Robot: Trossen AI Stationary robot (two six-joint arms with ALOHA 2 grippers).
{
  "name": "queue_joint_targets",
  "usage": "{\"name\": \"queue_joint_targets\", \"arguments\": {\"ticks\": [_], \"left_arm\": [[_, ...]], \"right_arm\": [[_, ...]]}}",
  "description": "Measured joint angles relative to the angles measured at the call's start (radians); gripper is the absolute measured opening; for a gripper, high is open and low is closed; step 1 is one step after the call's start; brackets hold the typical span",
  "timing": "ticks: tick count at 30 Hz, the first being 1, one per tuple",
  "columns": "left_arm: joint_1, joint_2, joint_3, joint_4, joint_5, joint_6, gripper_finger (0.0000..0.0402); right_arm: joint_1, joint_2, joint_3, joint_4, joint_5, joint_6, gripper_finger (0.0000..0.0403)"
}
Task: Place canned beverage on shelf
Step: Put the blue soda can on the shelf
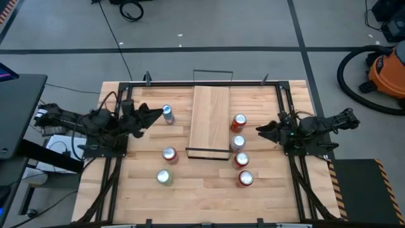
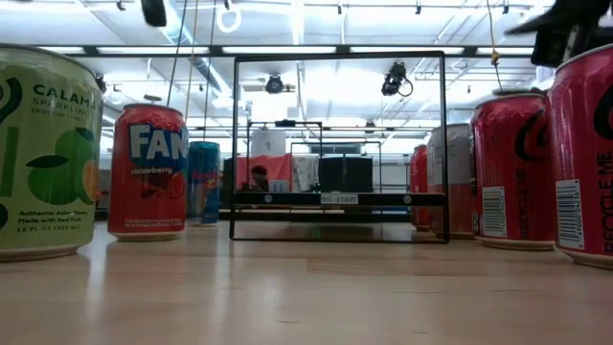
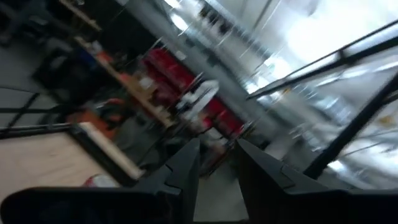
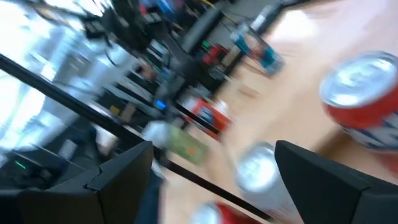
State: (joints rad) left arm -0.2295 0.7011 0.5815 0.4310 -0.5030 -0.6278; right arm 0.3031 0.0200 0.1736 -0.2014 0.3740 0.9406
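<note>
The shelf, a narrow light-wood board with black wire rails at its short ends, lies mid-table with nothing on it. Canned beverages stand upright on the tabletop on both sides. On its left are a blue can, a red can and a green can. On its right are a red can, a silver can and two more red cans. My left gripper is partly open and raised beside the blue can, holding nothing. My right gripper is open beside the right-hand cans, with nothing between its fingers.
A black frame runs around the work area on the tabletop. Bare wood lies between the shelf's near rail and the table's near edge. In the low view the green can and a red can stand close to the camera.
</note>
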Motion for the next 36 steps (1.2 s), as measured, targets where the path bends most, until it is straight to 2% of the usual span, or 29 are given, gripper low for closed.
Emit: {"name": "queue_joint_targets", "arguments": {"ticks": [6,13,18,21,25,28,33,36], "left_arm": [[0.0,0.119,0.163,-0.202,0.0,0.017,0.011],[0.003,0.178,0.202,-0.31,-0.03,0.064,0.0115],[0.004,0.175,0.232,-0.521,-0.088,-0.001,0.0157],[0.004,0.176,0.274,-0.683,-0.088,-0.012,0.0188],[0.042,0.176,0.344,-0.93,-0.074,-0.015,0.0223],[0.124,0.176,0.374,-1.062,-0.034,-0.003,0.0234],[0.316,0.184,0.382,-1.123,0.22,0.126,0.0235],[0.412,0.211,0.381,-1.126,0.316,0.155,0.0235]], "right_arm": [[0.0,0.0,0.0,0.194,0.003,0.025,0.0348],[0.0,0.0,0.0,0.271,0.02,0.059,0.0348],[0.0,0.003,0.0,0.343,0.005,0.089,0.0348],[-0.013,0.011,0.0,0.358,0.054,0.073,0.0348],[-0.034,0.06,0.013,0.357,0.065,0.047,0.0348],[-0.044,0.132,0.051,0.358,0.123,-0.004,0.0348],[-0.076,0.284,0.151,0.358,0.244,-0.168,0.0348],[-0.113,0.366,0.213,0.356,0.268,-0.24,0.0348]]}}
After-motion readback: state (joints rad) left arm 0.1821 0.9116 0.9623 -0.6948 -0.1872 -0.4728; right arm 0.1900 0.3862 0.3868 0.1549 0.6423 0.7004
